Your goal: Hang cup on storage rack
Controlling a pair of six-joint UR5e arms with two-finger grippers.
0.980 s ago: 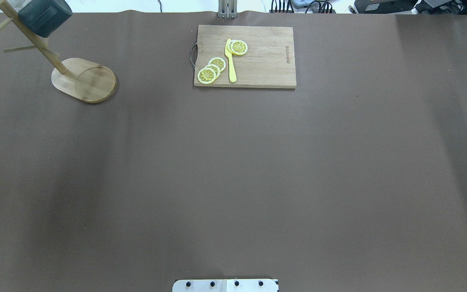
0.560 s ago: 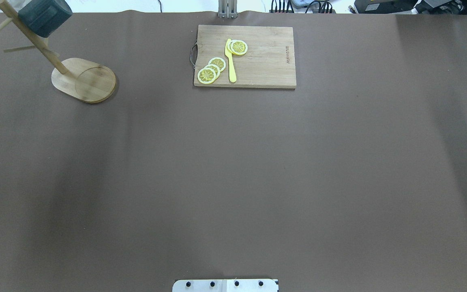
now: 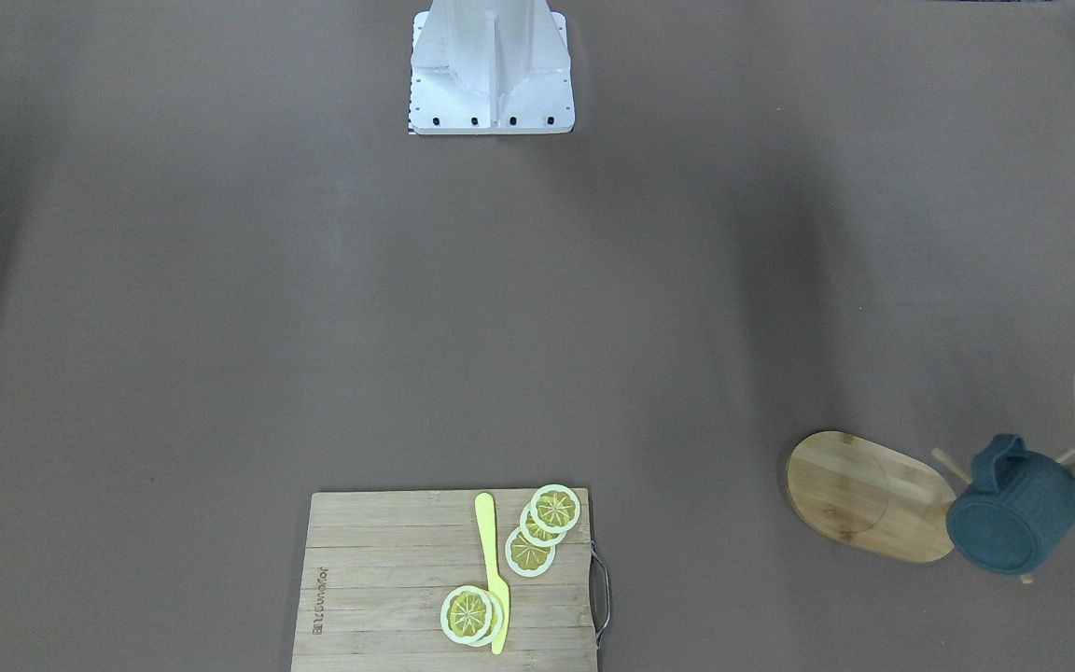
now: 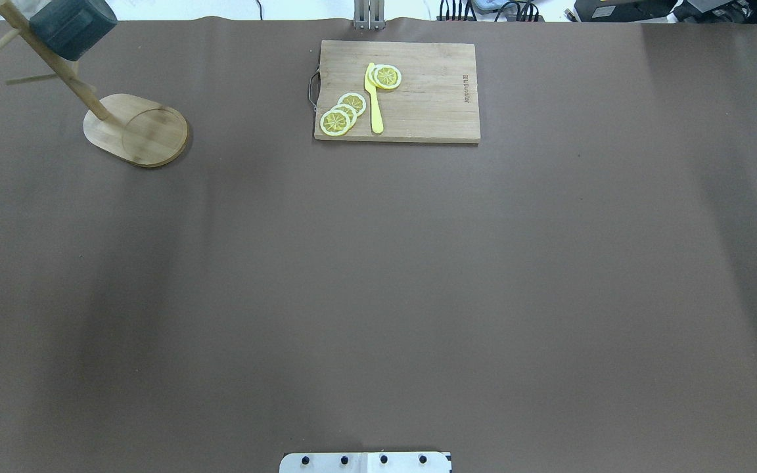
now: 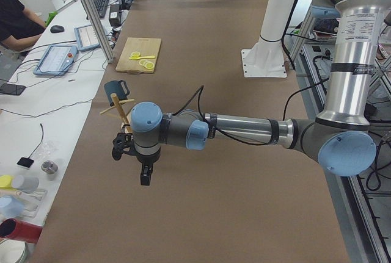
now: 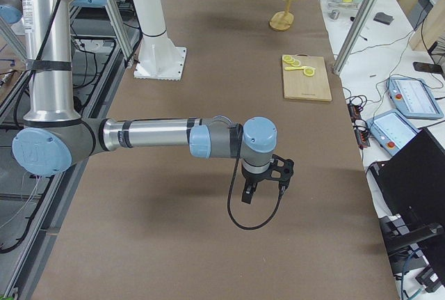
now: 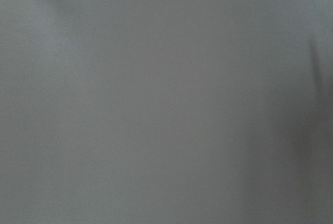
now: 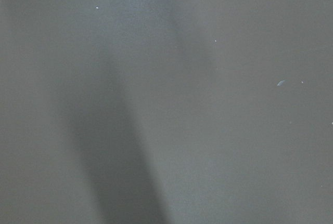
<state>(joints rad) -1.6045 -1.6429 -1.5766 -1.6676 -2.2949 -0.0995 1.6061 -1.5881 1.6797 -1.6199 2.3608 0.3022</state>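
At ten o'clock on the surface point(image 4: 378, 263), cup point(image 4: 71, 26) hangs on rack point(image 4: 135, 128); seemingly done. Keep left tool point(image 5: 124, 145) and right tool point(image 6: 280, 175) well clear; whether either is open, I cannot tell.

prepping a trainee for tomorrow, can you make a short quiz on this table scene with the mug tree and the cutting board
1. True or false: the dark slate-blue ribbed mug hangs on a peg of the light bamboo mug tree, clear of the brown table.
2. What lies on the rectangular wooden cutting board? A) a yellow knife and lemon slices B) a red apple C) a metal spoon
3. On which side of the robot, its own left or right, does the mug tree stand?
Key: 1 true. 2 A. 3 left, towards the table's far edge.
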